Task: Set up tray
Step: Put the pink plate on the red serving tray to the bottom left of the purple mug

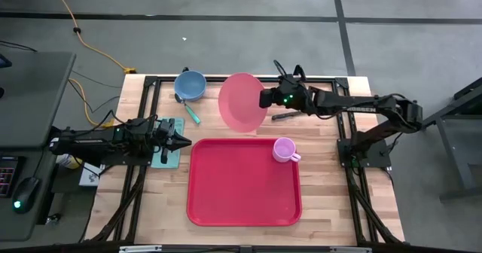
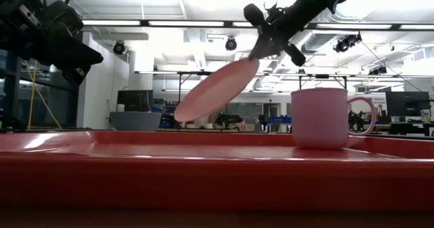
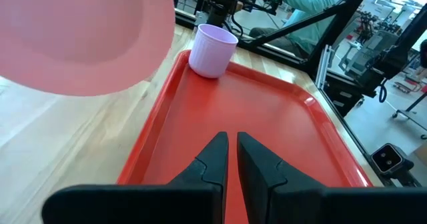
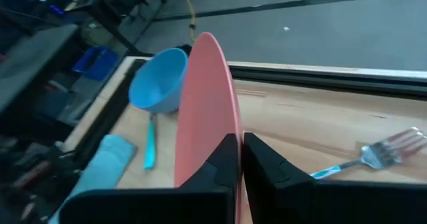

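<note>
High view, from left to right: the left gripper [image 1: 183,141] is parked just beside the tray's [image 1: 241,200] left edge, its jaws nearly closed on nothing. Centrally on the table, only the pink mug [image 1: 284,150] is set on the tray. The pink plate [image 1: 242,102], pinched by the right gripper [image 1: 265,99], is carried tilted above the table, while the blue bowl [image 1: 190,84], teal utensil [image 1: 193,114] and fork [image 1: 284,115] appear still to be placed.

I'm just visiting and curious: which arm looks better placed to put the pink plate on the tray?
The right arm, probably: its right gripper already holds the pink plate tilted in the air beside the tray. The left gripper is slightly open and empty.
</note>
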You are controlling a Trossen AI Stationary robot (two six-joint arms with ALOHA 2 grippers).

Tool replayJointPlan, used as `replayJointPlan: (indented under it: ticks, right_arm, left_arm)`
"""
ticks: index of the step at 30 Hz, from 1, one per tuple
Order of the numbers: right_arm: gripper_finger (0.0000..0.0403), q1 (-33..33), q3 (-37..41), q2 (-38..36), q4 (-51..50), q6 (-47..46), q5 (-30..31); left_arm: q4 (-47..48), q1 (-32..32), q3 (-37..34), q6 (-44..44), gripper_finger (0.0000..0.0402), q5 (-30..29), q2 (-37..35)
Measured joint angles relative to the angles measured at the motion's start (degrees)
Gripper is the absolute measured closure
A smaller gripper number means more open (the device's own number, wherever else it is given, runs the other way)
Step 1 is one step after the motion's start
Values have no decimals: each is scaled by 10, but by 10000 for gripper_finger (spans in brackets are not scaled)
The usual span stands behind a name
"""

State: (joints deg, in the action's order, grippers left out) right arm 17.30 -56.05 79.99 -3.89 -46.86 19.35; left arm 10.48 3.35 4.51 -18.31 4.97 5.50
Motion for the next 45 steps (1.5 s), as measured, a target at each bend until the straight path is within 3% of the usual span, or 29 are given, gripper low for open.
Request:
replayJointPlan:
  ticks: [11, 24, 31, 37, 41, 45]
  right_arm:
    - [403, -11, 0, -14, 91, 9, -126]
    - [402, -24, 0, -14, 67, 19, -115]
    - [403, -25, 0, -14, 80, 20, -116]
    - [403, -24, 0, -14, 89, 20, -123]
    - [403, -24, 0, -14, 95, 20, -125]
    - [403, -24, 0, -14, 114, 24, -134]
  left_arm:
    - [0, 0, 0, 0, 339, -2, 0]
    - [-36, 0, -2, -1, 339, -12, 0]
    - [-48, 0, -2, 8, 339, -93, 0]
    - [-40, 0, -1, 128, 339, -143, 0]
    - [-26, 0, -1, 80, 337, -206, 0]
    - [-27, 0, -1, -9, 306, -218, 0]
